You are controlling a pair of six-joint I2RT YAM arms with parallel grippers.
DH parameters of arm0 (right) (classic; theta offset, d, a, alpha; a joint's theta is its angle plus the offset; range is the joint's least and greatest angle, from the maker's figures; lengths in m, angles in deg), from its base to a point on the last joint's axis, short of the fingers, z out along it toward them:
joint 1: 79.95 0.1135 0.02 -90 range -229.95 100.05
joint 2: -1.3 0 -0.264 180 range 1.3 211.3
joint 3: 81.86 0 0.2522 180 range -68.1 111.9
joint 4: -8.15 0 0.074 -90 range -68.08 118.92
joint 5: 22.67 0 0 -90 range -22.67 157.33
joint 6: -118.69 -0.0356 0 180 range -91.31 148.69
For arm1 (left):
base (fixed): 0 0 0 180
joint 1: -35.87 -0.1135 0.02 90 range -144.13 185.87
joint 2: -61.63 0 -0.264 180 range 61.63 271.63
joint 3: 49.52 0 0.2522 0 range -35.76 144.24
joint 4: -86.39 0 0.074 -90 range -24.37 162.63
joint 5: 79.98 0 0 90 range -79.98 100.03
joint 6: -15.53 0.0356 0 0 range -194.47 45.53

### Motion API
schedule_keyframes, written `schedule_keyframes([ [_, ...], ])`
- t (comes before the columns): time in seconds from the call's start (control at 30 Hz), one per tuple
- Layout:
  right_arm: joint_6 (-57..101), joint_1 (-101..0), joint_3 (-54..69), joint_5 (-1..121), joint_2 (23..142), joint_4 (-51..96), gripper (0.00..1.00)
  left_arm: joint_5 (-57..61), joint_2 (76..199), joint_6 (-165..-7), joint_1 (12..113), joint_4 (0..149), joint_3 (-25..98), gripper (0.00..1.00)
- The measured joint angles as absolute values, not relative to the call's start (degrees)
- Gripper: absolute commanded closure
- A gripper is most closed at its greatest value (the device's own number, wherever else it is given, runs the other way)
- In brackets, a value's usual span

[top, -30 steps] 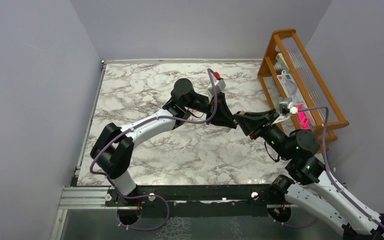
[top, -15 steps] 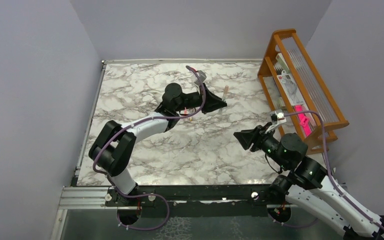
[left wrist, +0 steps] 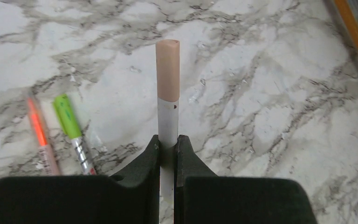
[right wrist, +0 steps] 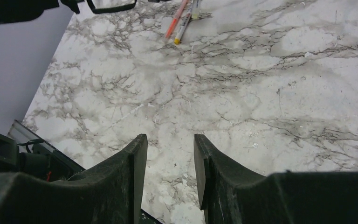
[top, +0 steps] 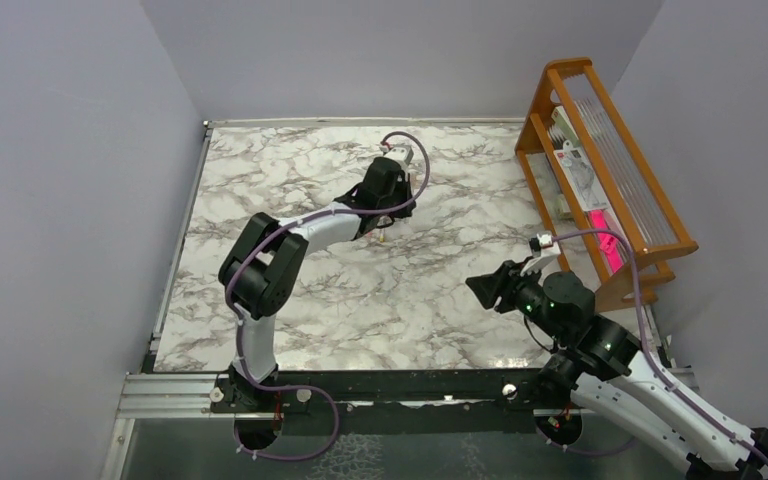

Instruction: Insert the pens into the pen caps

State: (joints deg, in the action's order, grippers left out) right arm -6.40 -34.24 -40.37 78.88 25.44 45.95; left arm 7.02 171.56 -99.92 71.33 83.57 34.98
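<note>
Both arms have drawn apart: our left gripper (left wrist: 168, 144) clamps the grey pen (left wrist: 168, 123), tan cap (left wrist: 168, 70) seemingly seated, over the table (left wrist: 284, 116); our right gripper (right wrist: 170, 140) gapes empty. We should lay it flat beside the orange pen (left wrist: 39, 133) and green-capped pen (left wrist: 74, 135) before releasing.

1. Surface (top: 260, 200): marble-pattern top, white with grey veins, smooth, low sheen.
2. Whitish-grey pen (left wrist: 168, 126): plastic barrel, smooth, matt.
3. Tan cap (left wrist: 168, 70): opaque plastic, smooth, matt.
4. Green cap (left wrist: 66, 115): bright plastic, glossy, catches the light.
5. Orange-red pen (left wrist: 38, 130): translucent-looking plastic, glossy.
6. Jaws, left and right: black plastic, matt, finely grained and lightly scuffed.
7. Rack (top: 568, 66): orange-brown wood, smooth varnished finish.
8. Rail (top: 170, 395): bare metal, brushed, dull shine.
</note>
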Motion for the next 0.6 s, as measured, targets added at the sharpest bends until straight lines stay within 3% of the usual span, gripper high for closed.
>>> schedule_keyframes([
  [0.23, -6.6, -34.3, -41.8, 78.9, 26.0, 45.8, 0.6, 15.6, 174.9, -96.6, 71.3, 72.0, 43.6, 1.0],
  [0.6, -6.7, -34.2, -42.5, 78.9, 26.4, 45.7, 0.62, 16.7, 180.3, -97.6, 71.1, 63.4, 46.1, 0.98],
])
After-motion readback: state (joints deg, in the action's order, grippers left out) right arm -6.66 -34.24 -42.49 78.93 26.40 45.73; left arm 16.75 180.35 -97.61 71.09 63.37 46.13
